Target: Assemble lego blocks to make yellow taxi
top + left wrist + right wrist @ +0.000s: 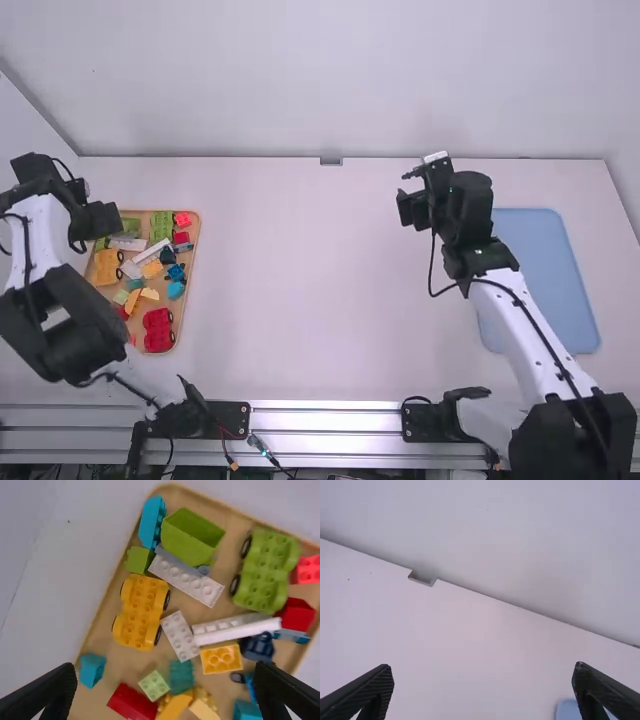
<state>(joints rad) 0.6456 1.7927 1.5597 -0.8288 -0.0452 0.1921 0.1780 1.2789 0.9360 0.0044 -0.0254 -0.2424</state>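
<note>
My left gripper (98, 222) hangs over the left part of a wooden tray full of blocks. In the left wrist view this gripper (167, 695) is open above the blocks, holding nothing. A yellow wheeled base (141, 611) lies beside a light grey brick (180, 636). A yellow brick (221, 658) sits below a long white piece (237, 631), near yellow-orange sloped pieces (175, 705). My right gripper (412, 200) is held above the table's right half, well away from the tray. In the right wrist view that gripper (482, 692) stands open with nothing between its fingers.
The wooden tray (190, 262) also holds a green wheeled base (261, 570), a red wheeled base (158, 330), a green open box (190, 536) and several other blocks. A blue mat (548, 270) lies at the right, partly behind the right arm.
</note>
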